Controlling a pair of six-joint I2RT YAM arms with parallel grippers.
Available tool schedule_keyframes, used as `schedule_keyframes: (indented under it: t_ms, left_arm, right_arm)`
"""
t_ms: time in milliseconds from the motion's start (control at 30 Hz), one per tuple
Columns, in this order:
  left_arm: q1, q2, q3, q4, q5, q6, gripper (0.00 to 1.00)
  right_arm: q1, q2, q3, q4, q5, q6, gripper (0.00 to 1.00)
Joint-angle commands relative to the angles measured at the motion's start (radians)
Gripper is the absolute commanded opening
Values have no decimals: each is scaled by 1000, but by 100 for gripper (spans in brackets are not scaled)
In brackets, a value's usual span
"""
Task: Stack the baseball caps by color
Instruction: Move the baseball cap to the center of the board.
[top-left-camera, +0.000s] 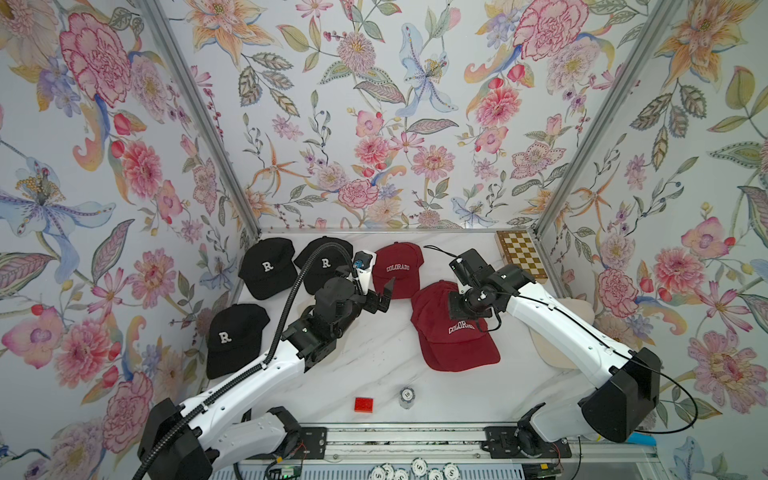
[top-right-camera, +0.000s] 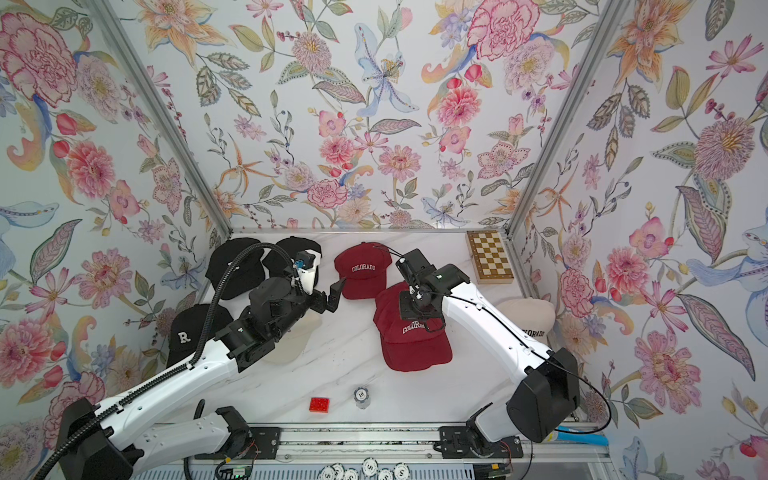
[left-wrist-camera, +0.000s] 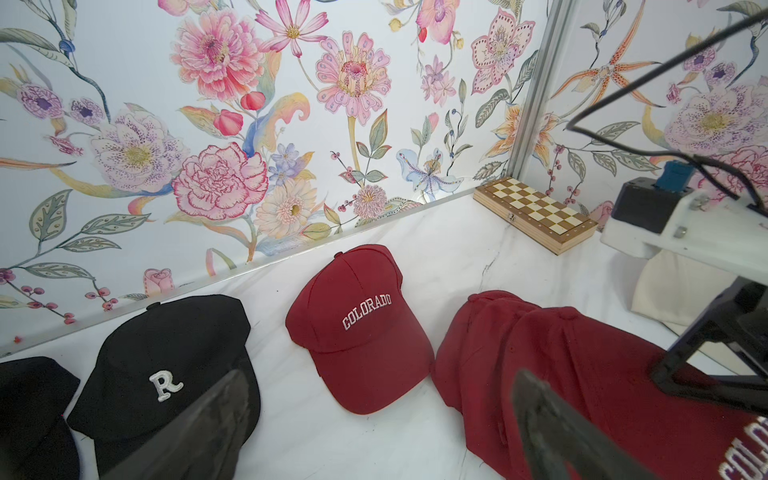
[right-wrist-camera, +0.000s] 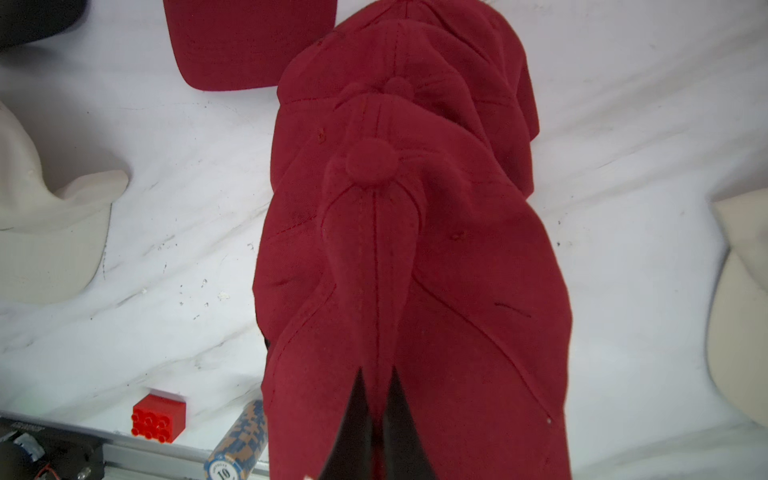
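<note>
Three black "R" caps lie at the left: two at the back (top-left-camera: 268, 268) (top-left-camera: 322, 259) and one nearer (top-left-camera: 232, 336). A single dark red "COLORADO" cap (top-left-camera: 399, 268) sits at the back middle. To its right is a pile of dark red caps (top-left-camera: 451, 340). My right gripper (right-wrist-camera: 376, 374) is shut on a pinched fold of the top cap's (right-wrist-camera: 415, 249) crown. My left gripper (left-wrist-camera: 378, 374) hangs open and empty just in front of the single red cap's (left-wrist-camera: 361, 324) brim. One cream cap (top-right-camera: 528, 320) lies behind the right arm, another (top-right-camera: 291, 345) under the left arm.
A folded wooden chessboard (top-left-camera: 521, 255) lies in the back right corner. A red toy brick (top-left-camera: 363, 404) and a small stack of poker chips (top-left-camera: 406, 397) stand near the front edge. More chips (top-left-camera: 415, 469) lie beyond the front rail. Flowered walls close three sides.
</note>
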Motion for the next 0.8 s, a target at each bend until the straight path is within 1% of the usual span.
schedule_keyframes:
  t_ms: [0,100,200,367,400,533,767]
  left_arm:
    - [0,-20,-15,-14,-25,-3,100]
    - [1,-21,-15,-19,-25,2,100]
    - [2,-22,-15,-26,-29,5,100]
    - [3,-32,-25,-32,-29,5,100]
    - [0,-34,-27,-34,-29,5,100]
    - [4,-38,-32,-40,-29,7,100]
    - [5,-44,-34,-55,-28,-1,100]
  right_arm:
    - [-3,11,1,55,4,-32,6]
    - [4,5,-35,123,24,-46,6]
    - [16,-19,-105,202,56,-50,6]
    - [32,-85,-281,378,116,-49,7]
    - [56,-92,-306,402,126,-44,7]
    - [71,-107,-399,506,155,-39,7]
    - [83,-63,-457,587,166,-9,7]
